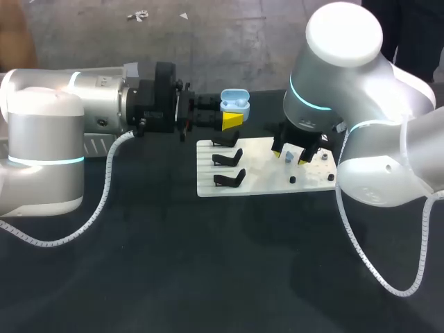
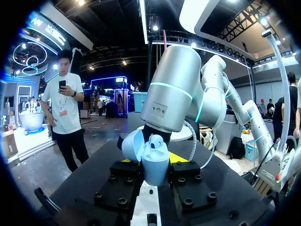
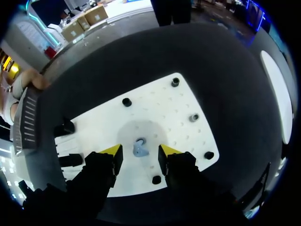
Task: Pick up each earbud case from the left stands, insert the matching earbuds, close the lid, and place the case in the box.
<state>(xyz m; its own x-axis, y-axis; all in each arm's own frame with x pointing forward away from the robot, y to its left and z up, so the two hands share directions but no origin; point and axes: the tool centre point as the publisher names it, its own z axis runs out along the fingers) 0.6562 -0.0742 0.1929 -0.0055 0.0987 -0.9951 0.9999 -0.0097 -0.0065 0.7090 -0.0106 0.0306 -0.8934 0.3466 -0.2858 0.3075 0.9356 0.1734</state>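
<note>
Light falls from overhead — a soft grey shadow pools on the white board [image 3: 160,106] under my right gripper [image 3: 139,153]; around the board the table [image 3: 225,61] lies dark.

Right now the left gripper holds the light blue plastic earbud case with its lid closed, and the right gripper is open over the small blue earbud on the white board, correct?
No: the light blue plastic earbud case in the left gripper has its lid open, as the left wrist view shows. The right gripper is open over the small blue earbud on the white board.
</note>
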